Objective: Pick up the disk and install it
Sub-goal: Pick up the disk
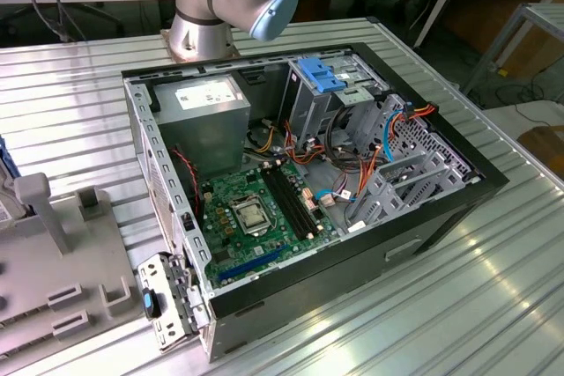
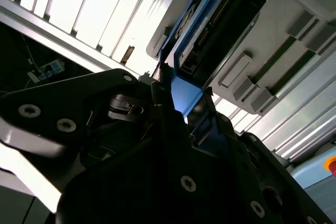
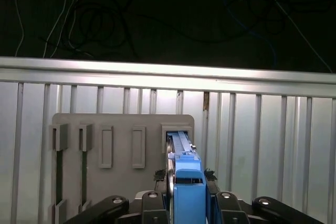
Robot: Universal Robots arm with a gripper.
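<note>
The disk [image 3: 188,192] stands on edge in a slot of a grey holder [image 3: 121,182], its bright blue side rail facing the camera in the first wrist view. My gripper [image 3: 185,176] straddles it, one black finger pressed on each side of the rail. In the second wrist view the disk [image 2: 210,24] shows its dark slab and connector edge between blue rails. There the gripper [image 2: 184,103] closes on the blue end. The disk still sits in the holder's slot.
The open computer case [image 1: 441,217] lies on the ribbed metal table, with a green motherboard [image 1: 256,209] inside. A grey drive cage topped by a blue latch [image 1: 319,72] stands at its back. The grey holder [image 1: 53,253] is at the exterior view's left. The arm's base [image 1: 207,6] rises behind the case.
</note>
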